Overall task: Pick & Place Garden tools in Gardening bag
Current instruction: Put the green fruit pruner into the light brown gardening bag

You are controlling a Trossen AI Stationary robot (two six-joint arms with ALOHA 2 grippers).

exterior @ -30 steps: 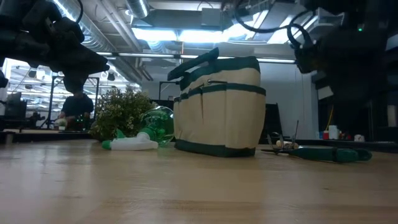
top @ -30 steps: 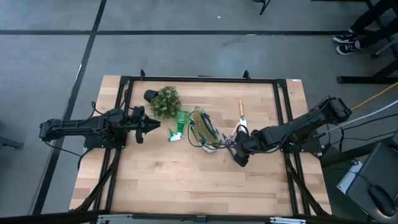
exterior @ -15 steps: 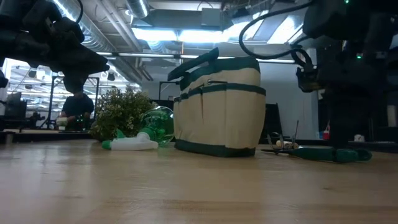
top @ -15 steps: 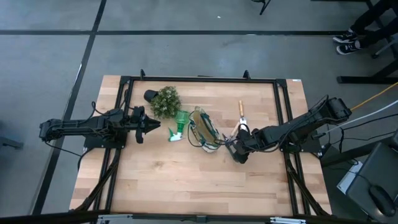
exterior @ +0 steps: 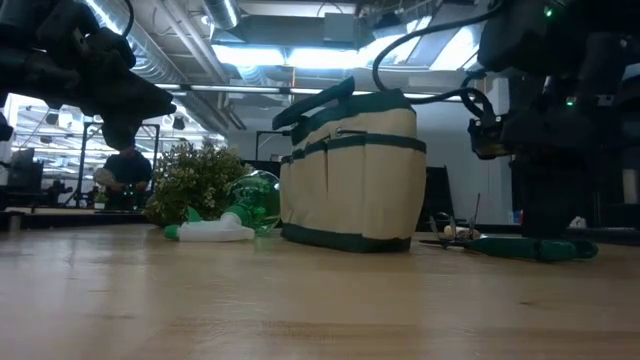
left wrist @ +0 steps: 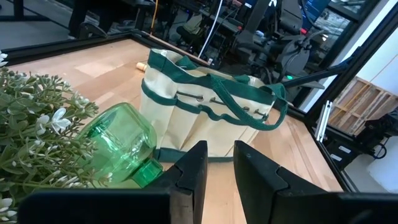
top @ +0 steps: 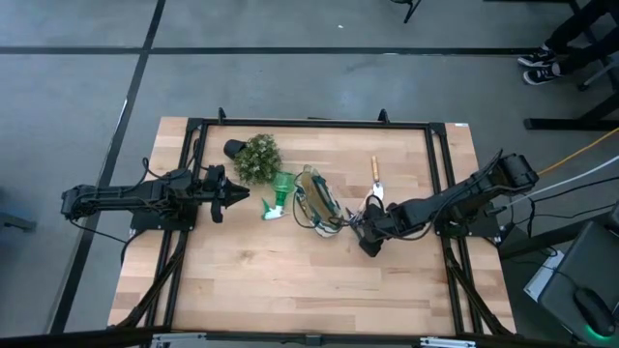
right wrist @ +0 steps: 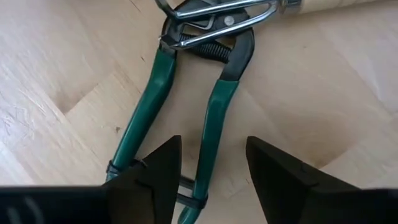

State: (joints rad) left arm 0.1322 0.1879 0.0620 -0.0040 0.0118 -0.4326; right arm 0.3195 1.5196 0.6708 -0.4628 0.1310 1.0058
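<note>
The pruning shears (green-sleeved handles, a coil spring between them) are seen lying flat on the wooden table, just to the right of the gardening bag. The right gripper is held low directly over them, its fingers about half open to either side of one handle; no grip is seen to be made. The right arm is stretched in from the table's right edge, the forearm angled down toward the bag.

The wooden-handled tool is laid beyond the shears, and the green-and-white plastic piece lies on the bag's left, beside the potted plant. The bag stands upright; its contents cannot be made out.

The left gripper is held level, left of the plastic piece, its jaws narrowly parted and holding nothing.
</note>
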